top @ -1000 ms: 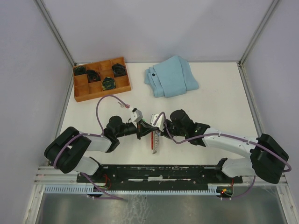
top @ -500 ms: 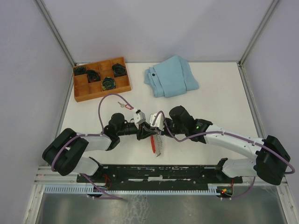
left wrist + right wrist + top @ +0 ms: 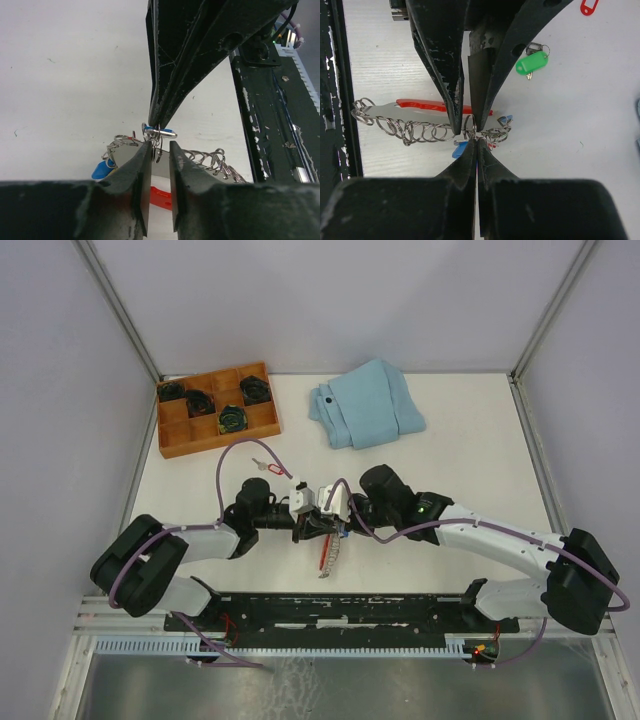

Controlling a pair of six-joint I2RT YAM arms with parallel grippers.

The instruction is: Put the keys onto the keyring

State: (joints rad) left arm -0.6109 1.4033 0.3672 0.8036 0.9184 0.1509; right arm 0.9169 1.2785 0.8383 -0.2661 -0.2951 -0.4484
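Note:
The keyring (image 3: 327,555), a red strip (image 3: 427,105) with a row of silvery loops (image 3: 405,131), hangs tilted between my two grippers near the table's front. My right gripper (image 3: 476,140) is shut on a blue-tagged key (image 3: 161,133) at the loops' end. Facing it, my left gripper (image 3: 160,146) stands open, its fingers on either side of one loop (image 3: 157,151). A second blue tag (image 3: 101,170) hangs at that end. A green-tagged key (image 3: 532,63) lies on the table beyond, and a red-tagged key (image 3: 264,467) lies by the left arm's cable.
A wooden compartment tray (image 3: 262,425) with dark items stands at the back left. A folded light-blue cloth (image 3: 366,404) lies at the back centre. The black base rail (image 3: 340,608) runs along the near edge, close behind the grippers.
My left gripper has gone from shut to open. It has shifted slightly toward the near edge, and the keyring's free end now hangs more tilted.

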